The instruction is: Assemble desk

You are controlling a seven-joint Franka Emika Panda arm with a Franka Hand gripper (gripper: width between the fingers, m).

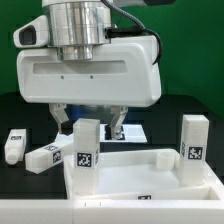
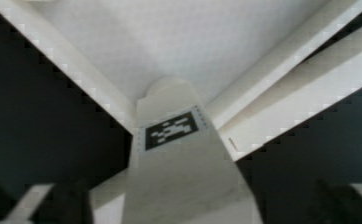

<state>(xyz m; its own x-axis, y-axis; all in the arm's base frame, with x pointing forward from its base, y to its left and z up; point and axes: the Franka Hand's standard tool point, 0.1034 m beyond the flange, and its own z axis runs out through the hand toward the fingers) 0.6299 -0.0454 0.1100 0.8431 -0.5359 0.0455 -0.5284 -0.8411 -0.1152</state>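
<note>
The white desk top (image 1: 130, 172), a tray with a raised rim, lies at the front of the black table. One tagged white leg (image 1: 86, 146) stands upright at its corner on the exterior view's left. It fills the middle of the wrist view (image 2: 178, 150). My gripper (image 1: 90, 122) hangs just over this leg, with a finger (image 1: 61, 120) on each side and a small gap to the leg; the jaws look open. A second leg (image 1: 192, 150) stands upright at the top's corner on the exterior view's right. The top's rim shows in the wrist view (image 2: 284, 80).
Two more tagged legs lie flat on the table at the exterior view's left, one (image 1: 12, 146) at the edge of the view and one (image 1: 50, 156) close to the desk top. A green wall (image 1: 195, 45) stands behind.
</note>
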